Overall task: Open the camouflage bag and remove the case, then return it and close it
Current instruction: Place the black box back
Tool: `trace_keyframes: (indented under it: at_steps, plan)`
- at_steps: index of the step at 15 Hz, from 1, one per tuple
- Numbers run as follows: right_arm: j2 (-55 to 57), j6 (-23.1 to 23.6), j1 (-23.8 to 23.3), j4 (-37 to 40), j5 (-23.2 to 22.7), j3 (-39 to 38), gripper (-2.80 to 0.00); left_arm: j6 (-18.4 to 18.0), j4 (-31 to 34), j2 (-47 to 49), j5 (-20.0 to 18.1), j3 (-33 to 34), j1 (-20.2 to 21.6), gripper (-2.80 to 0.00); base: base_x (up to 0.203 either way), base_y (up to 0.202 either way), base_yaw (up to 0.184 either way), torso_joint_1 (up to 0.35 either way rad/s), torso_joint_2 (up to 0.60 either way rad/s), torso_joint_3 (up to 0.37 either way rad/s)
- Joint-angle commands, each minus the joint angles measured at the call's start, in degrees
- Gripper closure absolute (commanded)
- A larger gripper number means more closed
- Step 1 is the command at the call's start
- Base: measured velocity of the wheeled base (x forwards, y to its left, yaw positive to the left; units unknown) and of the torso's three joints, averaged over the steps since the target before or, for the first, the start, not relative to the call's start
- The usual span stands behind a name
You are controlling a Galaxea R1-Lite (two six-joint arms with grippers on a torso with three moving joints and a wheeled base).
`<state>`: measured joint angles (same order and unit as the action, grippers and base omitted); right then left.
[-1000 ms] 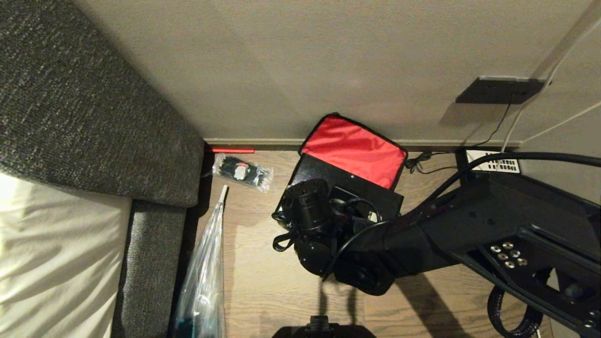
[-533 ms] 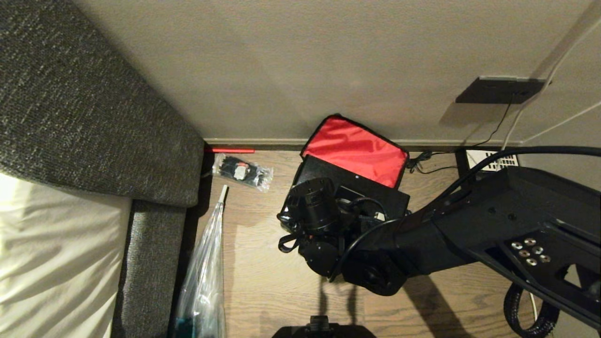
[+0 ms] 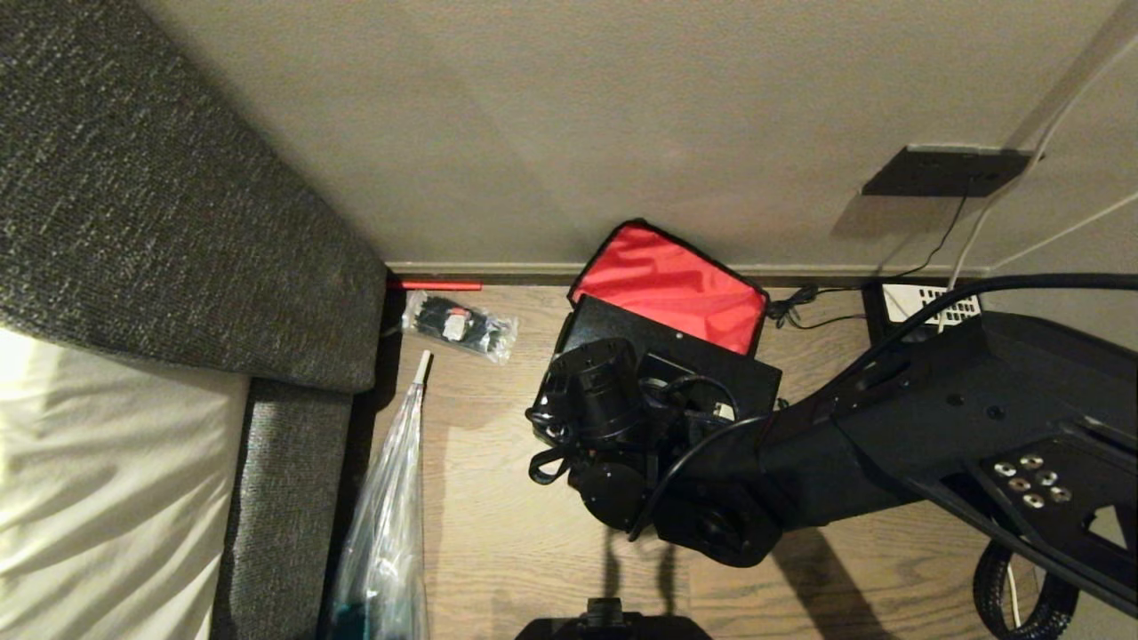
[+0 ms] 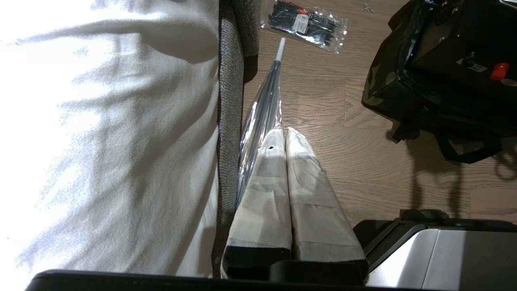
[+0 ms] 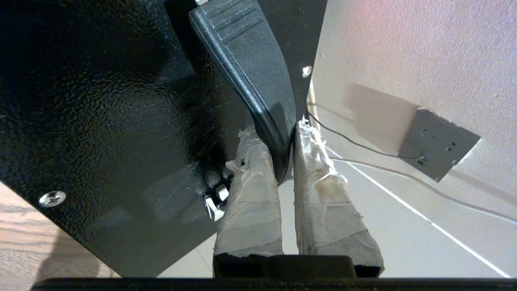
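Right gripper (image 5: 278, 153) clamps the black rectangular hard case's (image 3: 702, 356) handle (image 5: 250, 72) (red-lined camouflage fabric bag (image 4: 383, 81) open); left gripper (image 4: 286, 137) closed, empty.

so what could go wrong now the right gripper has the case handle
1. The right gripper pinches only the narrow end of the handle, so the case might tilt or slip.
2. The red-lined lid leans on the wall just behind and may snag.
3. The bag's loose strap could drag along.

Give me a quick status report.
Right gripper shut on case handle. Left gripper shut, parked. Camouflage bag open, lid against wall.
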<state>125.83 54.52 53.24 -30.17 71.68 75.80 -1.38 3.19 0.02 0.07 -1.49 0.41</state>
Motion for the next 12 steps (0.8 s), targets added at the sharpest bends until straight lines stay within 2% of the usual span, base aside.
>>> trace_keyframes:
  at_steps: [1,12]
  plan:
    - [0.0,0.2,0.8,-0.2,0.4,-0.1,0.0,0.1,0.1,0.0,0.0,0.0,0.0,0.0,0.0,0.0,0.0,0.0,0.0,0.0]
    - [0.5,-2.3,1.3,2.0,0.4,-1.4,0.0,0.1,0.1,0.0,0.0,0.0,0.0,0.0,0.0,0.0,0.0,0.0,0.0,0.0]
